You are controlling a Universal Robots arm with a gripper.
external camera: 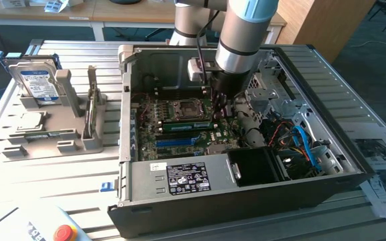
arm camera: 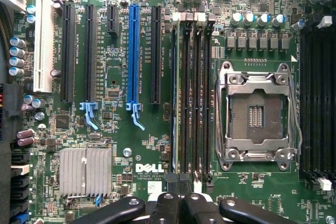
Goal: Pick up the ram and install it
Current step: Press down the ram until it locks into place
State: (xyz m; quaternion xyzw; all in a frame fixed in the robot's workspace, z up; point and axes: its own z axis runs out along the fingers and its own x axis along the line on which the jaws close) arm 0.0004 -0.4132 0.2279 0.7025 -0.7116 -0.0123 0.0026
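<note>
The fingers [arm camera: 176, 203] are drawn together with nothing between them, just above the end of a bank of memory slots on the motherboard [arm camera: 131, 145]. The ram [external camera: 187, 126] (a green stick) appears to lie seated beside the empty processor socket [arm camera: 257, 114] inside the computer case [external camera: 247, 196]. Further off, a hard drive [external camera: 35, 83] stands in a grey holder [external camera: 66, 120] on the worktop [external camera: 59, 175].
</note>
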